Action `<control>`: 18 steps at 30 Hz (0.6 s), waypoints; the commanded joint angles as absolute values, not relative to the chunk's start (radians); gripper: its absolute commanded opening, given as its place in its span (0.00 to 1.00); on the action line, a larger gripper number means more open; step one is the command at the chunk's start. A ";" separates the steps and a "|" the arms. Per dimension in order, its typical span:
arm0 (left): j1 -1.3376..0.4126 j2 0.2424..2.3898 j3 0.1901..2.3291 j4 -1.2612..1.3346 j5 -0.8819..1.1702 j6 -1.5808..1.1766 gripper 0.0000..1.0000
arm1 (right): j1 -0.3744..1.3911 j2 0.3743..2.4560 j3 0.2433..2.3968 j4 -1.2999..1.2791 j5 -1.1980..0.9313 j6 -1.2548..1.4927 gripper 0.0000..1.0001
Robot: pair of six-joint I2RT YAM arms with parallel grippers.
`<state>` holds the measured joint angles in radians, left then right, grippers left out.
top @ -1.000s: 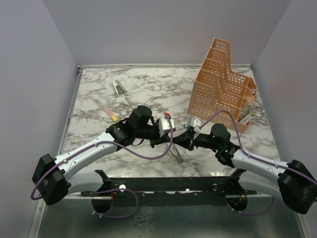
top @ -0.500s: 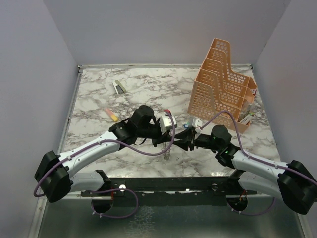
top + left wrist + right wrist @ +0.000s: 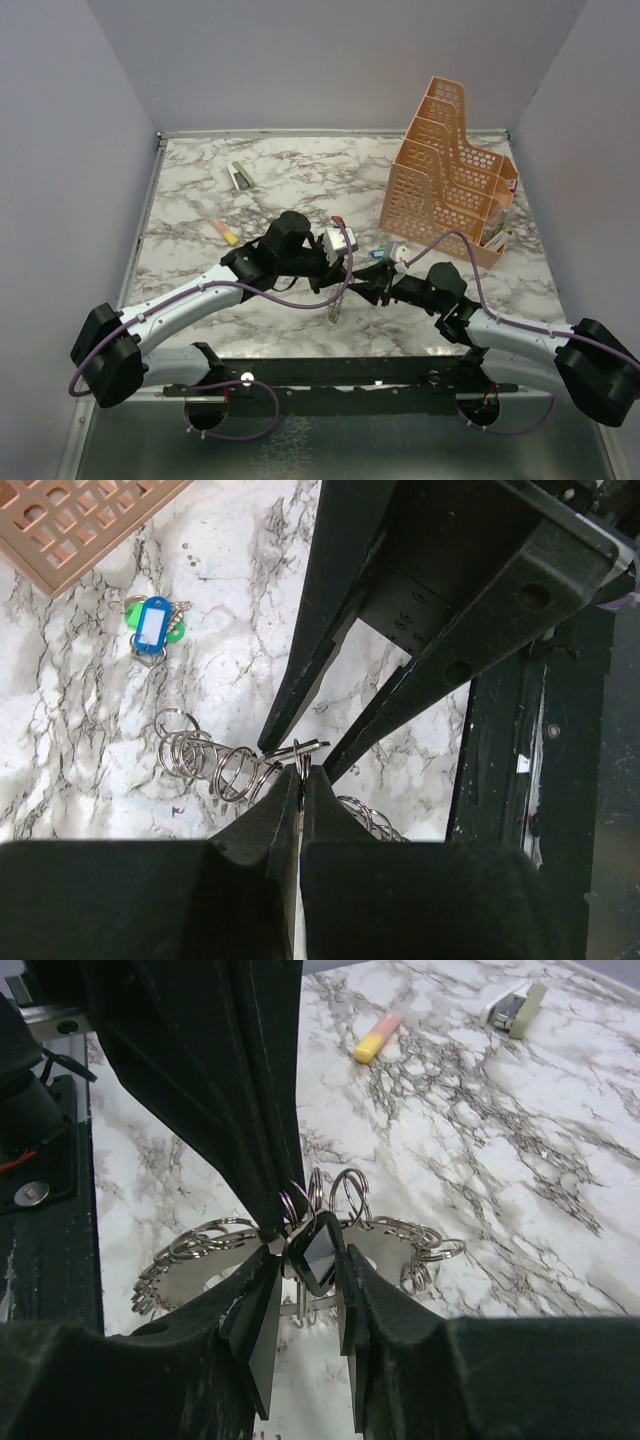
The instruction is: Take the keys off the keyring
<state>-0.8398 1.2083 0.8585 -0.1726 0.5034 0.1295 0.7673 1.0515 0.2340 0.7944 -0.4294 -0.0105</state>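
Observation:
The keyring [image 3: 336, 302] hangs between my two grippers, just above the marble table near its front edge. In the left wrist view it shows as a string of silvery rings [image 3: 205, 762]. In the right wrist view the silvery rings and keys [image 3: 195, 1250] fan out to both sides. My left gripper [image 3: 300, 772] is shut on a thin ring of the bunch; in the top view it [image 3: 347, 282] reaches in from the left. My right gripper [image 3: 305, 1260] is closing on a black-headed key [image 3: 318, 1248] and meets the left gripper tip to tip [image 3: 366, 286].
A blue-green tag [image 3: 152, 626] lies on the table beyond the grippers. An orange perforated file rack [image 3: 450, 180] stands at the back right. A yellow-pink marker [image 3: 226, 232] and a small stapler [image 3: 239, 176] lie at the back left. The black front rail [image 3: 520, 760] is close.
The hanging bunch has swung a little left. The right arm has stretched lower and farther left; the left gripper stays shut and the right is partly open at the same meeting point.

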 commanded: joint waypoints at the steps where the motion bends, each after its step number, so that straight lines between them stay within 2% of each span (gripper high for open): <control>1: -0.844 1.200 0.853 -0.113 0.515 0.115 0.00 | 0.778 1.057 0.207 0.873 -0.357 -0.005 0.36; 12: -0.844 1.202 0.851 -0.109 0.551 0.118 0.00 | 0.779 1.069 0.205 0.922 -0.352 -0.003 0.33; 18: -0.844 1.197 0.851 -0.109 0.538 0.116 0.00 | 0.780 1.059 0.205 0.903 -0.327 -0.010 0.19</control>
